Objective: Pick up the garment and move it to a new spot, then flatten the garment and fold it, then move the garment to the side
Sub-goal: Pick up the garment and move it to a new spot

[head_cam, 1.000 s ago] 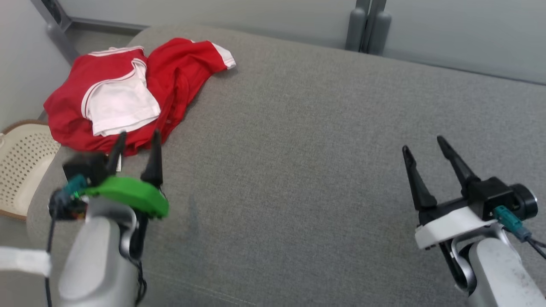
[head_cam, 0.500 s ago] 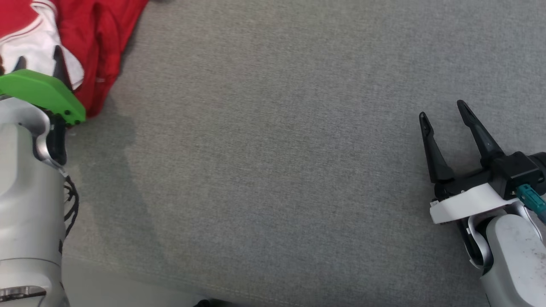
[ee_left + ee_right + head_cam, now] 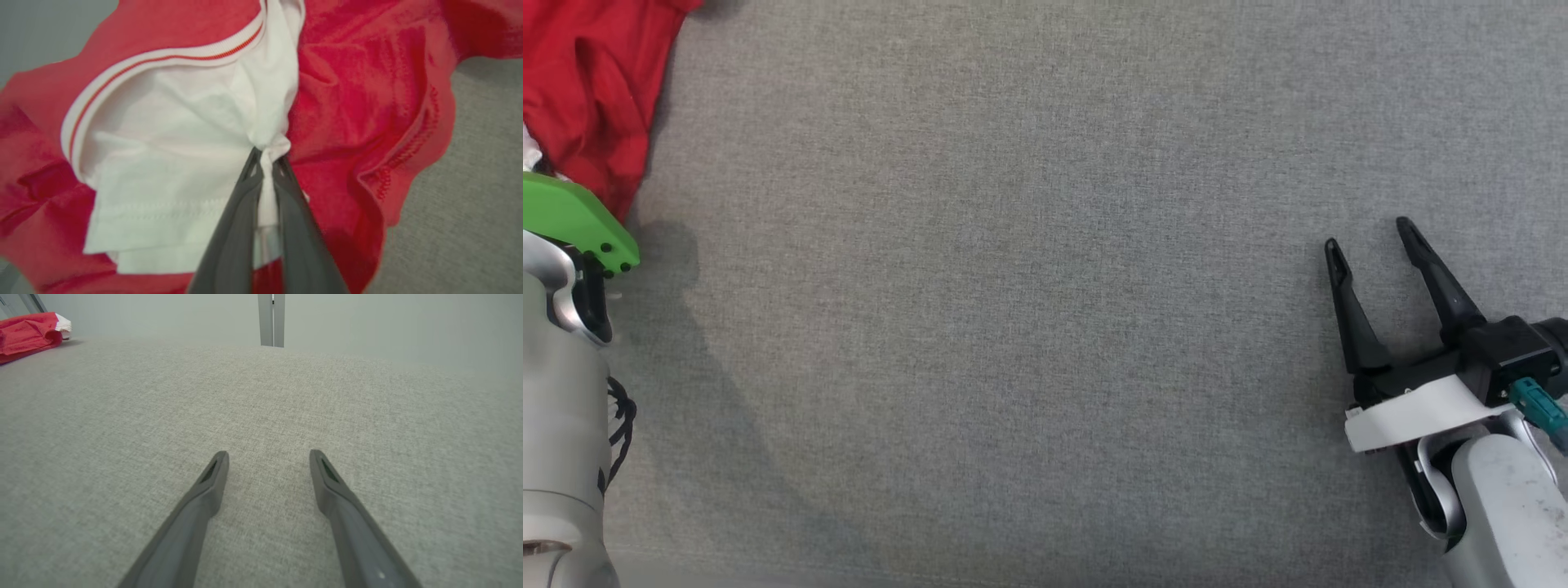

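Clearly, the left gripper (image 3: 265, 157) is pinched nearly closed on the garment (image 3: 367, 102). In the left wrist view its two dark fingers (image 3: 233, 228) meet on a bunched fold of the white panel (image 3: 171, 163), and a strip of white cloth runs down between them. The white cloth puckers into a knot at the fingertips. A white trim with a thin red stripe (image 3: 163, 57) curves over the panel from 9 o'clock toward 12 o'clock. Red fabric wraps the panel on every side, and a stitched red hem (image 3: 404, 151) ripples at 3 o'clock. Beyond that hem lies the grey upholstered surface (image 3: 1045, 327).

Seen from the head, the garment sits at the 10 o'clock corner, crumpled on the grey surface. Just below it, toward 9 o'clock, are the green cover (image 3: 572, 220) and pale forearm (image 3: 556, 449) of the left arm. The cover hides where the fingers grip.

Meanwhile, the right gripper (image 3: 1368, 235) is at 4 o'clock, well apart from the garment. Its jaws are spread wide with nothing between them, and they point toward 11 o'clock over bare upholstery. In the right wrist view the garment is a small red heap at 10 o'clock on the far edge, and a grey post (image 3: 271, 318) stands at 12 o'clock. No lettering on the cloth can be made out.
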